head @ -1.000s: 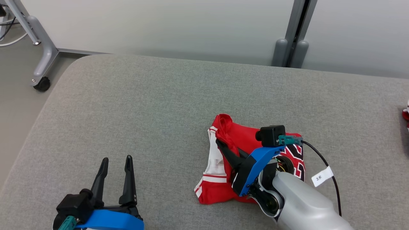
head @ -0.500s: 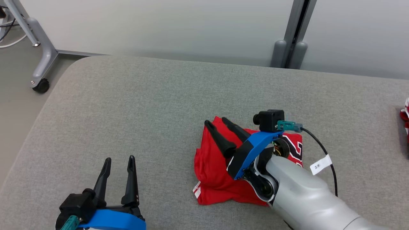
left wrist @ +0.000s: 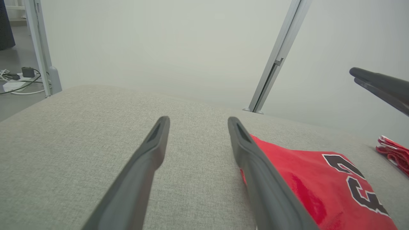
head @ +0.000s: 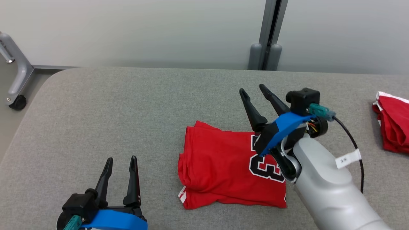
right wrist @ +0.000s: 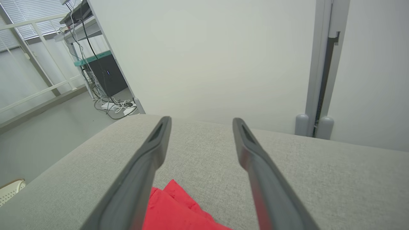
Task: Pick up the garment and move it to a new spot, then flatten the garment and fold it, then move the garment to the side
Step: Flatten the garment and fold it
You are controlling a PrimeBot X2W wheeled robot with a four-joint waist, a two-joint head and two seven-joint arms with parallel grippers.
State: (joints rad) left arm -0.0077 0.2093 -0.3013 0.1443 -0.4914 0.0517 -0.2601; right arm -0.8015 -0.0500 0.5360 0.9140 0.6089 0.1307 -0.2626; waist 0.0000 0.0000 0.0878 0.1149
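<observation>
The garment (head: 223, 166) is a red jersey with a black-and-white number, folded into a flat rectangle on the grey padded table (head: 127, 108). It shows red at the right of the left wrist view (left wrist: 313, 185) and its corner at the bottom of the right wrist view (right wrist: 172, 207). My right gripper (head: 252, 90) hovers open above the garment's far right part, holding nothing, fingers pointing away. My left gripper (head: 121, 158) stands open and empty near the table's front edge, left of the garment.
Another red and white cloth (head: 393, 124) lies at the table's right edge. A grey post (head: 268, 35) stands against the wall behind the table. A wheeled stand leg (head: 16, 80) is on the floor at the far left.
My right gripper opened, let go of the garment and rose toward the far side. The garment now lies folded flat with the number showing. The head camera shifted to the right.
</observation>
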